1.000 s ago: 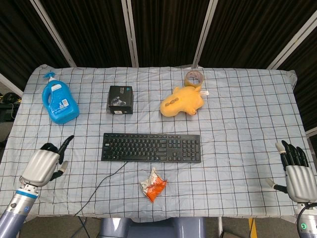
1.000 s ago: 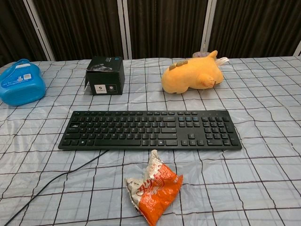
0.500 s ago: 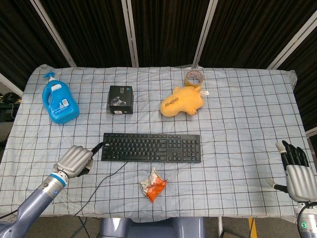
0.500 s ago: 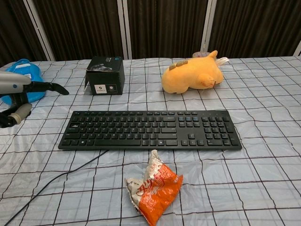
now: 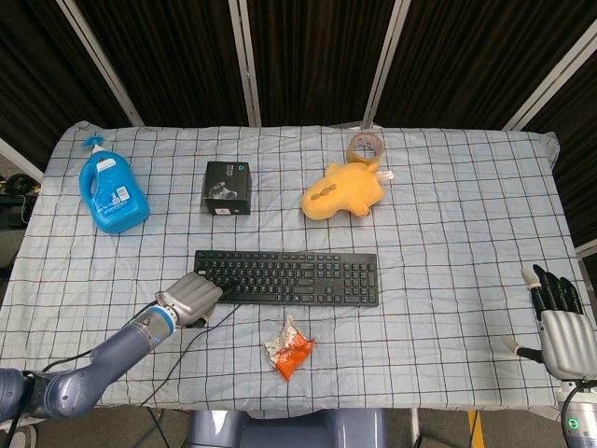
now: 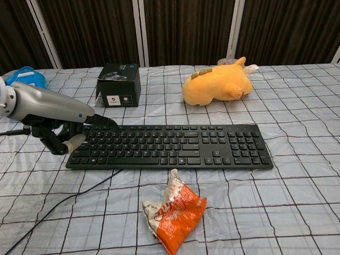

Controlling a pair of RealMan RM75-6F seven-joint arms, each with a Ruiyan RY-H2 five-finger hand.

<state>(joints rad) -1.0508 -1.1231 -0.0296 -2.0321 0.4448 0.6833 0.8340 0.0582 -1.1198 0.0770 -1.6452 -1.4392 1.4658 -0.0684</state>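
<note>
The keyboard [image 5: 286, 278] is a long, flat, black slab of matte plastic with rows of low keys and faint white legends, lying square across the middle of the bench [image 5: 466, 233], its thin black cable [image 5: 182, 359] trailing off the near left corner toward the front edge. The left hand [image 5: 191, 297], a grey metal shell with dark fingers, sits at the keyboard's left end with one finger stretched out over the keys and the others curled in, holding nothing; whether the fingertip presses a key cannot be told. The right hand [image 5: 558, 322] stays well apart at the bench's right near corner, fingers straight and spread, empty. A crumpled orange and white foil packet [image 5: 287, 348] lies just in front of the keyboard. Behind it stand a small black cardboard box [image 5: 228, 187] and a soft yellow plush toy [image 5: 342, 191], with a roll of brown tape [image 5: 366, 147] touching the toy's far side. A glossy blue plastic bottle [image 5: 112, 193] lies at the far left. A checked, slightly wrinkled pale cloth covers the bench.
</note>
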